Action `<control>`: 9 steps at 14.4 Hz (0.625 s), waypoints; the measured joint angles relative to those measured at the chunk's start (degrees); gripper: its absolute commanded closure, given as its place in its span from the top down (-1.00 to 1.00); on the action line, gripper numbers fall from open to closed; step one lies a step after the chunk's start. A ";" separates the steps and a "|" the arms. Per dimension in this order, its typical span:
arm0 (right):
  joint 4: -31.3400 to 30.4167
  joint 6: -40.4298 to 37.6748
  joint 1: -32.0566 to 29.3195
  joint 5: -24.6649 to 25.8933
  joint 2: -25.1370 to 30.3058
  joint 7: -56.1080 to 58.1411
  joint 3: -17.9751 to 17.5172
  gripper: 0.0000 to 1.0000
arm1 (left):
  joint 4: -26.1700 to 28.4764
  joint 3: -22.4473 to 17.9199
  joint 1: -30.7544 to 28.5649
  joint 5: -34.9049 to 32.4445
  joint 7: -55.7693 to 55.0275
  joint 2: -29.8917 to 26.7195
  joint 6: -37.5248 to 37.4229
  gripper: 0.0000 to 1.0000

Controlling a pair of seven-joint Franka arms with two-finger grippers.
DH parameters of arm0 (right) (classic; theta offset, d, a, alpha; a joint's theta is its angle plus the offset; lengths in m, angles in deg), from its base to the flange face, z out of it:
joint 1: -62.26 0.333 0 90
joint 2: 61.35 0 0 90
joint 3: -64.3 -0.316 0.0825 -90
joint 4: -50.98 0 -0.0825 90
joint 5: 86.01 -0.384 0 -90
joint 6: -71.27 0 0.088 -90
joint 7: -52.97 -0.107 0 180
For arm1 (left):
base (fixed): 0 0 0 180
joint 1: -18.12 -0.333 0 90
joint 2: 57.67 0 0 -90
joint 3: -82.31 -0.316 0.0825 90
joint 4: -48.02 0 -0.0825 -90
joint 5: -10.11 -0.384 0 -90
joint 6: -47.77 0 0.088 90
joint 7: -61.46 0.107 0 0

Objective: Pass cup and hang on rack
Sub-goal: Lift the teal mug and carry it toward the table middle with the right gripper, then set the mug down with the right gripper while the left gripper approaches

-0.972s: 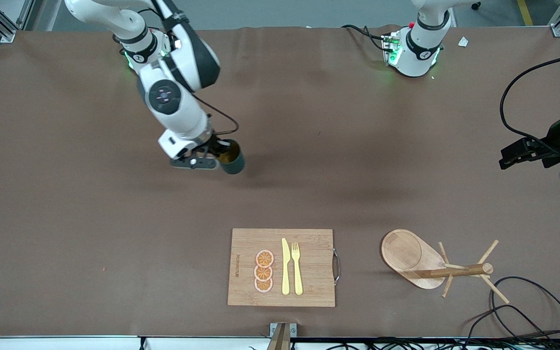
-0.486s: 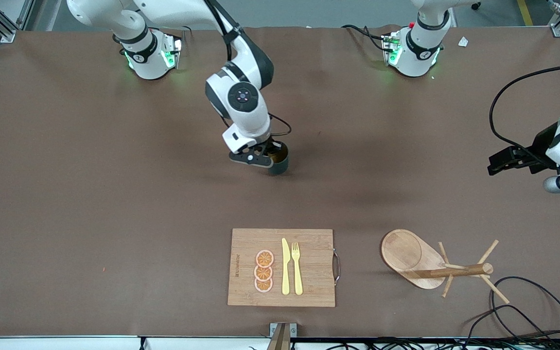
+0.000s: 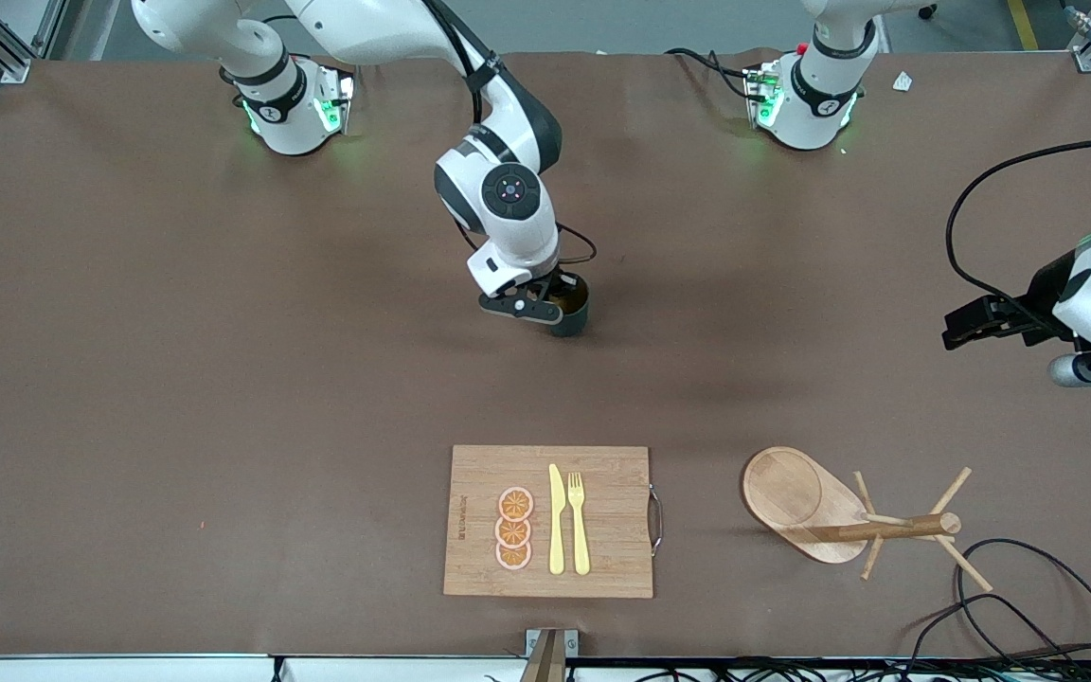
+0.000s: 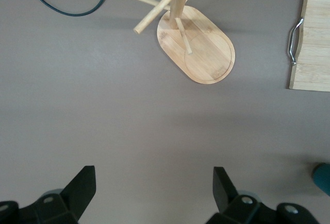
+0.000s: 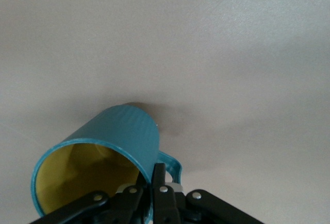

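Note:
The dark teal cup (image 3: 572, 311) with its yellow inside hangs tilted in my right gripper (image 3: 553, 305), low over the middle of the table. In the right wrist view the fingers (image 5: 159, 178) pinch the cup's (image 5: 121, 139) rim wall next to the handle, one inside and one outside. The wooden rack (image 3: 796, 497) stands upright near the front camera toward the left arm's end, its pegs bare. My left gripper (image 3: 967, 325) is open and empty, over the table's left-arm end. Its wrist view shows the gripper (image 4: 154, 193), the rack (image 4: 203, 49) and a sliver of the cup (image 4: 324, 178).
A bamboo cutting board (image 3: 602, 521) with a yellow knife, a yellow fork and orange slices lies near the front camera beside the rack; its end shows in the left wrist view (image 4: 314, 38). Black cables (image 3: 1010, 587) loop by the rack.
The right arm has carried the cup from nearer its own end to over the table's middle. The left gripper has shifted slightly toward the middle.

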 measured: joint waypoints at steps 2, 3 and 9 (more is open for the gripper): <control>0.24 0.00 0.03 0.00 -0.16 -0.28 0.02 1.00 | -0.02 0.02 1.41 0.00 -2.86 0.94 0.63 1.00; 0.32 0.00 0.08 0.00 -0.17 -0.52 0.02 1.00 | -0.05 0.05 2.10 0.00 -4.40 1.37 0.97 1.00; 1.87 -0.36 -0.05 0.00 -0.14 -0.58 0.79 1.00 | -0.27 0.18 6.16 -2.29 -13.44 1.85 1.40 1.00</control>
